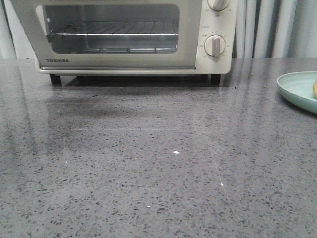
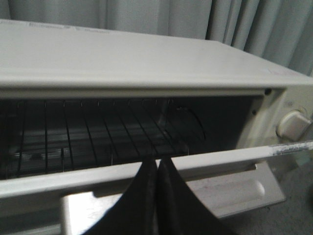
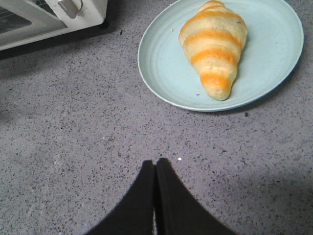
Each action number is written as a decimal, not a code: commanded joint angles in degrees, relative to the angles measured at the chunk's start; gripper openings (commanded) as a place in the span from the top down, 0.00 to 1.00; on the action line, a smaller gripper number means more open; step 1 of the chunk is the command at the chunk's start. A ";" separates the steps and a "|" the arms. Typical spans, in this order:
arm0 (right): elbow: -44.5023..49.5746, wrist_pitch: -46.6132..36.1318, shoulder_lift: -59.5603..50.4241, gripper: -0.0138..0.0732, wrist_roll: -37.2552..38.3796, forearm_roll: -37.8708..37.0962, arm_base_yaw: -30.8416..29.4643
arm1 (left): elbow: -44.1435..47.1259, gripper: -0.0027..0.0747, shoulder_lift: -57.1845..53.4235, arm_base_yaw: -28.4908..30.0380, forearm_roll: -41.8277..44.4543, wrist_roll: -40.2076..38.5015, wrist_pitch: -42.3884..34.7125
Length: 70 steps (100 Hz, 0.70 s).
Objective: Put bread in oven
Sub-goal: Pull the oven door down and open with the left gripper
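Observation:
The cream-white oven (image 1: 124, 34) stands at the back of the table, its glass door tilted partly open. In the left wrist view the oven (image 2: 146, 58) shows its wire rack (image 2: 98, 127) through the gap above the door's top edge (image 2: 220, 159). My left gripper (image 2: 157, 160) is shut and empty, its tips right at that door edge, above the door handle (image 2: 234, 191). The bread (image 3: 214, 46) lies on a pale green plate (image 3: 166, 63). My right gripper (image 3: 156, 162) is shut and empty above the table, short of the plate. Only a sliver of the bread (image 1: 315, 88) shows in the front view.
The plate (image 1: 297, 89) sits at the table's right edge in the front view. Two round knobs (image 1: 215, 45) are on the oven's right side. Grey curtains hang behind. The speckled grey tabletop (image 1: 158, 163) spreads in front of the oven.

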 commanded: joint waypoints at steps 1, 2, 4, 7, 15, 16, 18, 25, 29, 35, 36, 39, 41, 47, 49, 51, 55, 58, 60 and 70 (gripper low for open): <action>-2.04 -3.16 0.79 0.92 -0.55 0.57 -0.35 | 5.48 0.99 -2.97 -1.13 -4.24 -0.51 8.02; -2.04 -3.16 0.79 0.92 -0.55 0.57 -0.35 | 6.24 0.99 -3.34 -1.55 -4.24 -0.51 8.02; -2.04 -2.97 0.79 0.92 -0.55 0.57 -0.35 | 7.35 0.99 -4.92 -2.29 -4.24 -0.51 8.02; -2.04 -2.73 0.79 0.92 -0.55 0.57 -0.35 | 8.93 0.99 -6.69 -3.72 -4.37 -0.60 8.02; -2.04 -1.80 0.79 0.92 -0.55 0.57 -0.35 | 11.20 0.99 -12.12 -7.44 -5.49 -0.60 8.02; -2.04 -1.81 0.79 0.92 -0.55 0.57 -0.35 | 11.45 0.99 -13.15 -8.14 -5.72 -0.60 8.02; -2.04 -1.66 0.79 0.92 -0.55 0.57 -0.35 | 11.59 0.99 -14.73 -8.82 -5.72 -0.60 8.33; -2.04 -0.05 0.79 0.92 -0.55 0.76 -0.35 | 11.54 0.99 -19.59 -11.95 -5.42 -0.60 11.61; -2.04 1.43 0.79 0.92 -0.55 0.76 -0.35 | 11.36 0.99 -22.70 -13.30 -4.96 -0.50 13.91; -2.04 3.04 0.79 0.92 -0.55 0.81 -0.35 | 10.98 0.99 -26.92 -15.39 -4.69 -0.07 15.97; -2.04 3.18 0.79 0.92 -0.55 0.81 -0.35 | 10.98 0.99 -27.88 -15.72 -4.50 -0.07 16.10; -2.04 3.28 0.79 0.92 -0.55 0.81 -0.35 | 10.98 0.99 -29.75 -16.08 -4.24 -0.07 16.41; -2.04 3.27 0.79 0.92 -0.55 0.81 -0.35 | 10.98 0.99 -31.20 -16.29 -4.11 -0.07 16.58; -2.04 2.94 0.91 0.92 -0.55 0.81 -0.35 | 10.98 0.99 -34.83 -16.56 -3.57 -0.07 16.81; -2.04 2.64 1.16 0.92 -0.55 0.81 -0.35 | 10.98 0.99 -36.18 -16.56 -3.17 -0.07 16.97; -2.04 2.53 1.33 0.92 -0.55 0.81 -0.35 | 10.98 0.99 -37.44 -16.42 -2.73 -0.07 17.25; -2.04 2.12 1.80 0.92 -0.55 0.81 -0.35 | 10.98 0.99 -39.90 -15.96 -2.04 -0.07 18.05; -2.04 2.00 2.44 0.92 -0.55 0.81 -0.35 | 10.98 0.99 -41.41 -15.45 -1.39 -0.07 18.67; -2.10 2.00 2.78 0.92 -0.55 0.81 -0.35 | 10.98 0.99 -42.47 -15.22 -1.28 -0.07 19.13; -3.13 2.21 6.15 0.92 -2.73 0.81 -0.35 | 10.56 0.99 -46.79 -12.85 -0.37 -0.07 22.18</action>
